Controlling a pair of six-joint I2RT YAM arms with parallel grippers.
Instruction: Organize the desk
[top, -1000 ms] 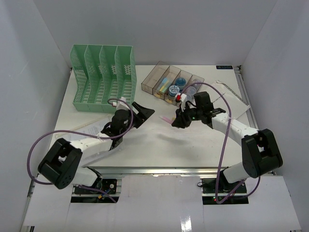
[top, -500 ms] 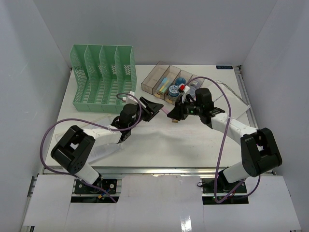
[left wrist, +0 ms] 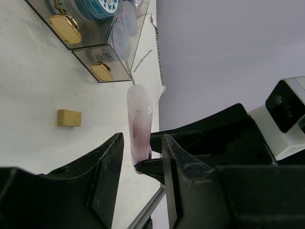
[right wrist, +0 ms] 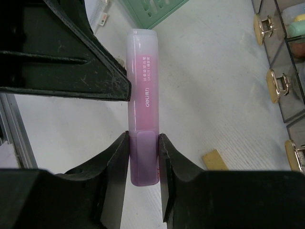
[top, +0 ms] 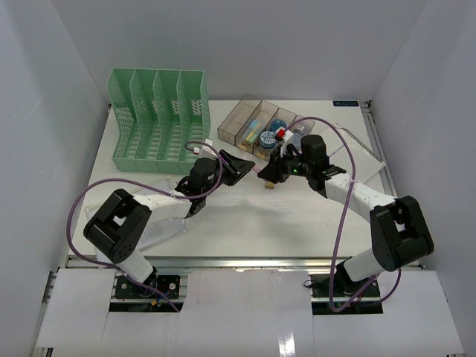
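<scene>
**Pink highlighter between two tools**

Top view: the desk [top: 245, 216] lies beneath the left tool [top: 246, 165] and right tool [top: 266, 175], which meet tip to tip.
Left wrist: its fingers stand parted around a pink highlighter [left wrist: 139, 121], with a gap showing.
Right wrist: this tool clamps the highlighter's darker end.

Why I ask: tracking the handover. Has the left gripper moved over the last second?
Yes. The left gripper has shifted right, closer to the clear tray in the top view.

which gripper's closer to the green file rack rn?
Left. Left gripper sits just right of the green file rack's near corner; right gripper is farther right, holding the pink highlighter.
</scene>
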